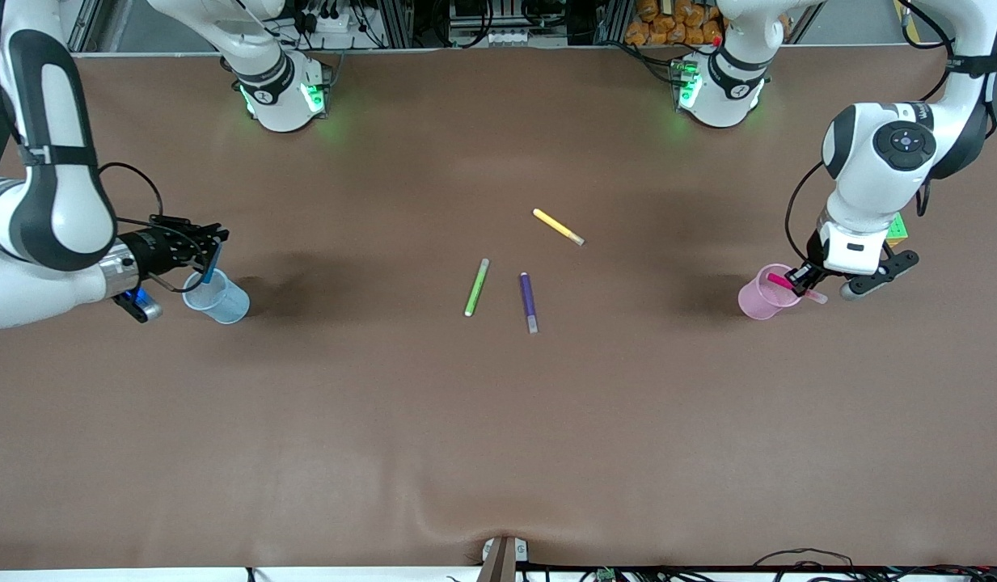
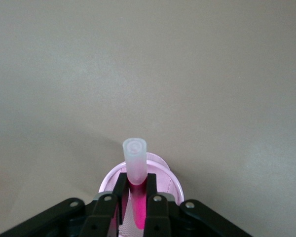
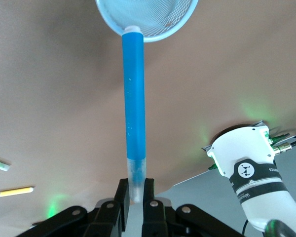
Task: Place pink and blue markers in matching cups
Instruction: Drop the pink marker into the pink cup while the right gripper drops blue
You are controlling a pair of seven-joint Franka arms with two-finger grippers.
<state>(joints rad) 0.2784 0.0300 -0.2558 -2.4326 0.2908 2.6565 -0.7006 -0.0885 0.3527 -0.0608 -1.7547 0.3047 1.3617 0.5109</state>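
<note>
My left gripper is shut on the pink marker, which lies tilted over the mouth of the pale pink cup at the left arm's end of the table. In the left wrist view the fingers pinch the marker below its pale cap, with the pink cup right under it. My right gripper is shut on the blue marker, held by its cap end. The marker's other end reaches the rim of the pale blue cup, also seen in the right wrist view.
A yellow marker, a lime green marker and a dark purple marker lie loose mid-table. A small green block sits beside the left arm. A robot base shows in the right wrist view.
</note>
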